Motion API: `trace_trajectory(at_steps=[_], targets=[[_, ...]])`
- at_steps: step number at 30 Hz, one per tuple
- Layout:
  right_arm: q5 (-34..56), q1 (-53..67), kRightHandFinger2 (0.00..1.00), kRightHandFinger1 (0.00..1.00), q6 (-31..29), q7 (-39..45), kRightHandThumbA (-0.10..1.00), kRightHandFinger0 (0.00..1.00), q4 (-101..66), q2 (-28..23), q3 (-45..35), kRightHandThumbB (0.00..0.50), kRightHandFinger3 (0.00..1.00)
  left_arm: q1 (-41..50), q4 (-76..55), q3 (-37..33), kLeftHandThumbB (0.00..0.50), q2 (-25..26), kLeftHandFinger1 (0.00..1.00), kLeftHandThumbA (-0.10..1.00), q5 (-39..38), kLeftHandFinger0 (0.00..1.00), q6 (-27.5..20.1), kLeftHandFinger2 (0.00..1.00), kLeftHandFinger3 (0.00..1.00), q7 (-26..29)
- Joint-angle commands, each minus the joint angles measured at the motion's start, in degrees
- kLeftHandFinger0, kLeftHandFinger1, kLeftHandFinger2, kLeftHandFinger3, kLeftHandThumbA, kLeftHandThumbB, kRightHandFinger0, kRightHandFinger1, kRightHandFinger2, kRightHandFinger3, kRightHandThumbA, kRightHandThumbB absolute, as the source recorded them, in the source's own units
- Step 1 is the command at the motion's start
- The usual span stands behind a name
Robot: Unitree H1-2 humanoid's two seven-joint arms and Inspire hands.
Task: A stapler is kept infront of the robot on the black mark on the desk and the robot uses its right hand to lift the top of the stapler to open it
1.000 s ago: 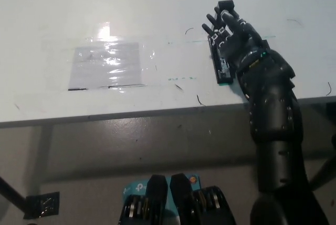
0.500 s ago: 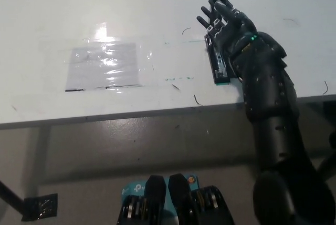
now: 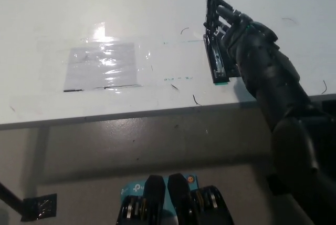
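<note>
A black stapler (image 3: 216,64) lies lengthwise on the white desk (image 3: 157,4) near its front right, among thin black pen marks. Its base rests flat on the desk. Its top arm (image 3: 212,5) is tilted up at the far end. My black right hand (image 3: 237,29) comes in from the lower right and sits against the stapler's right side, its fingers (image 3: 224,12) curled on the raised top. The hand hides the stapler's right edge. My white left hand does not show.
A shiny taped-down clear sheet (image 3: 102,64) lies on the desk to the left. The desk's front edge (image 3: 131,113) runs across the middle, with grey floor below. A small black object (image 3: 39,205) sits on the floor at lower left.
My right hand has closed on the stapler's top and raised it, so the top now stands up from the base. The forearm has swung lower and to the right.
</note>
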Motion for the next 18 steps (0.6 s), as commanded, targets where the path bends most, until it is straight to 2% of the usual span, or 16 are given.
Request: trace_trajectory(at_steps=[1, 3, 7, 10, 12, 16, 17, 18], targets=[[-2.40, -6.99, 0.65, 0.54, -7.12, 3.97, 0.21, 0.42, 0.99, -0.09, 0.39, 0.000, 0.85, 0.25, -0.13, 0.29, 0.168, 0.74, 0.59, 0.34, -0.43, 0.54, -1.63, 0.71, 0.88, -0.06], [-2.63, -7.32, 0.65, 0.53, -7.23, 3.89, 0.21, 0.41, 1.37, -0.04, 0.24, 0.000, 0.84, 0.13, 0.08, 0.20, 0.180, 0.89, 0.58, 0.34, -0.20, 0.53, -1.77, 0.71, 0.87, -0.04], [-2.69, -6.45, 0.66, 0.55, -6.84, 4.78, 0.20, 0.42, 0.40, 0.54, -0.13, 0.000, 0.84, 0.82, -0.88, 0.22, 0.146, 0.68, 0.55, 0.33, -0.52, 0.51, -1.85, 0.68, 0.85, -0.42], [-3.22, -5.42, 0.57, 0.51, -6.22, 4.64, 0.19, 0.41, -0.56, 0.43, -0.09, 0.000, 0.80, 0.72, -0.98, 0.20, 0.166, 0.64, 0.55, 0.34, -0.59, 0.51, -1.53, 0.69, 0.87, -0.29], [-3.50, -4.58, 0.59, 0.52, -5.64, 4.69, 0.19, 0.40, -1.69, 0.38, 0.10, 0.000, 0.80, 0.69, -1.56, 0.17, 0.164, 0.55, 0.56, 0.34, -0.17, 0.52, -0.61, 0.72, 0.89, 0.52], [-3.91, -1.31, 0.63, 0.54, -2.91, 4.37, 0.17, 0.39, -7.46, 0.88, 0.59, 0.000, 0.82, 0.69, -2.20, 0.49, 0.189, 0.42, 0.56, 0.35, -0.82, 0.51, -1.17, 0.70, 0.85, 0.21], [-4.05, -0.52, 0.64, 0.54, -2.22, 4.31, 0.17, 0.40, -8.79, 0.98, 0.79, 0.000, 0.83, 0.71, -2.45, 0.50, 0.180, 0.38, 0.55, 0.35, -0.79, 0.50, -0.79, 0.70, 0.84, 0.41], [-4.06, 3.54, 0.67, 0.56, 1.33, 4.22, 0.17, 0.44, -15.78, 1.55, 1.35, 0.000, 0.85, 0.53, -2.22, 0.42, 0.159, 0.56, 0.57, 0.35, -0.55, 0.52, -1.04, 0.72, 0.86, 0.35]])
